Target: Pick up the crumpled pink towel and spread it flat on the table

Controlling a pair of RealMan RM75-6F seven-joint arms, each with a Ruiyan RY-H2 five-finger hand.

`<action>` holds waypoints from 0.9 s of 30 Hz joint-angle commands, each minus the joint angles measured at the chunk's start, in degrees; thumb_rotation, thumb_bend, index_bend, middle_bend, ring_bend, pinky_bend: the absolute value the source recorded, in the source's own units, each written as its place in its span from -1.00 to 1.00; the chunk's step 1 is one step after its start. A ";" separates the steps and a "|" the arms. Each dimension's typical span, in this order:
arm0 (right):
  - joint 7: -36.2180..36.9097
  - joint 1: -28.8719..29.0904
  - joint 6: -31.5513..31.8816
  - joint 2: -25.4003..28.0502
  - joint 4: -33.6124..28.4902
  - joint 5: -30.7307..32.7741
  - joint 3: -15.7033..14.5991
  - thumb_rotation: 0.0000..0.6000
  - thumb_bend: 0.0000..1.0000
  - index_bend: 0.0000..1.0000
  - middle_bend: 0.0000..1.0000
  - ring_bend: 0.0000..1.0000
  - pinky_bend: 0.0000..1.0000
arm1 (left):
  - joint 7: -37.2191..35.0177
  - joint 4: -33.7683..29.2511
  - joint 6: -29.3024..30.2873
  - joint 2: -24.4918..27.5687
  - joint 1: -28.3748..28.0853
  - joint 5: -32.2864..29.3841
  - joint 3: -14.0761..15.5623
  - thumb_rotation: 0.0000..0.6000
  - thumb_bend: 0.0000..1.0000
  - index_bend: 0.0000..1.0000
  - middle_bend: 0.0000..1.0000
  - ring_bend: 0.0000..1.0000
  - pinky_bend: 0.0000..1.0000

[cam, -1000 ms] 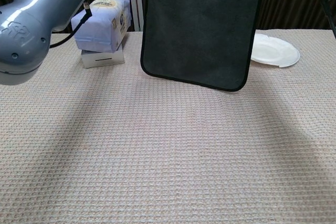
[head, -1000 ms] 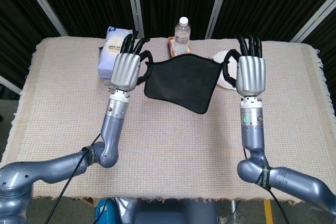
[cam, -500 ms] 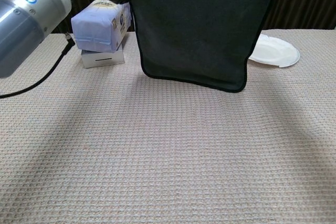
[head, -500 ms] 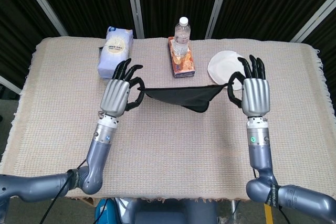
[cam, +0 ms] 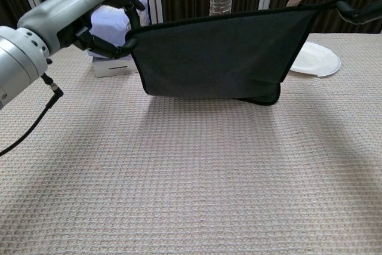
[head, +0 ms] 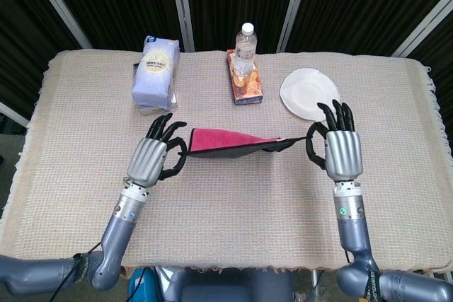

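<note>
Both hands have dropped lower, left hand (head: 151, 160) and right hand (head: 341, 153) pinching towel (head: 230, 141) corners, its hem touching bench (head: 233, 210): nearly spread.

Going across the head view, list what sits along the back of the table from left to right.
Blue-and-white packet → water bottle, standing on the orange box → white plate.
</note>
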 commanded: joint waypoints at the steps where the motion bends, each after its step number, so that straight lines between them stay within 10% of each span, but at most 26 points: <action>1: -0.10 -0.70 0.15 -0.38 -0.06 -1.21 -1.08 1.00 -0.06 0.21 -0.62 -0.97 -1.00 | -0.16 0.47 -0.40 -1.00 0.35 0.24 0.42 1.00 -0.03 0.16 -0.64 -1.00 -0.97; 27: -0.92 -6.53 0.19 -1.67 0.03 -9.32 -8.17 1.00 -0.06 0.22 -0.61 -0.97 -1.00 | 1.40 0.54 -1.72 -7.57 3.09 3.60 3.23 1.00 -0.03 0.16 -0.64 -1.00 -0.97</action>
